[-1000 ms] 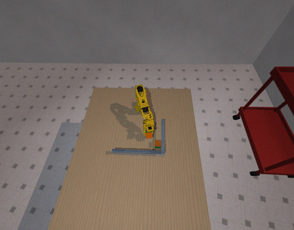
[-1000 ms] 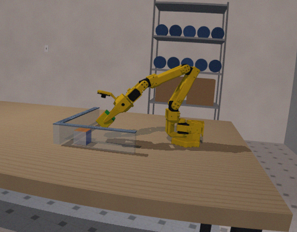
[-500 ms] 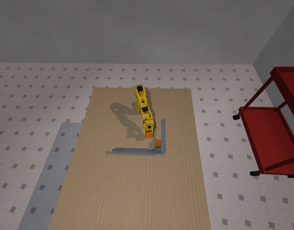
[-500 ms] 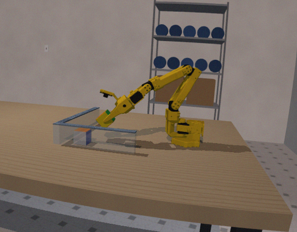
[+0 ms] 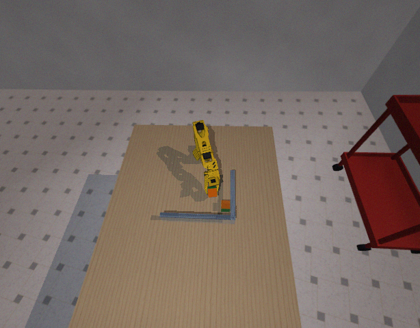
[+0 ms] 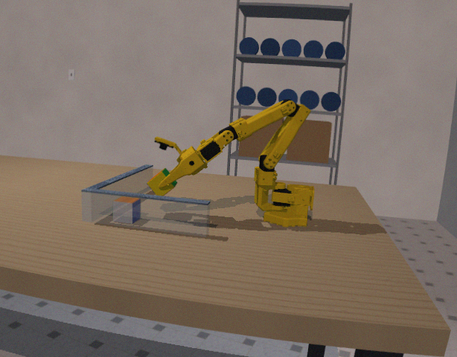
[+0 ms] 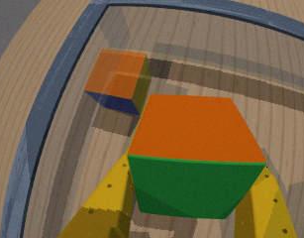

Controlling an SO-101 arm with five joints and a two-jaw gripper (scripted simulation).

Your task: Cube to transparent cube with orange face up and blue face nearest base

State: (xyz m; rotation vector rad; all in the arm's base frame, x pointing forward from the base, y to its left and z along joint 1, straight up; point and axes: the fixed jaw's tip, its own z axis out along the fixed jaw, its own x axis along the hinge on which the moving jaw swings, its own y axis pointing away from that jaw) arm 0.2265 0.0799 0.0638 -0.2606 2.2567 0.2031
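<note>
My gripper [image 7: 191,188] is shut on the cube [image 7: 194,153], which shows an orange face on top and a green face toward the wrist camera. It hangs tilted above the table, inside the angle of the glass walls, as the exterior view shows [image 6: 161,181]. In the top view the cube [image 5: 213,192] sits at the tip of the yellow arm [image 5: 205,158]. The transparent target cube [image 7: 118,81] rests on the table in the corner of the walls, orange on top and blue on one side, ahead and to the left of the held cube. It also shows in the exterior view [image 6: 126,210].
An L-shaped low glass wall with a blue-grey rim [image 5: 232,192] [image 6: 144,195] encloses the target on two sides. The robot's base [image 6: 288,205] stands at the table's far end. A red cart [image 5: 390,176] stands off the table.
</note>
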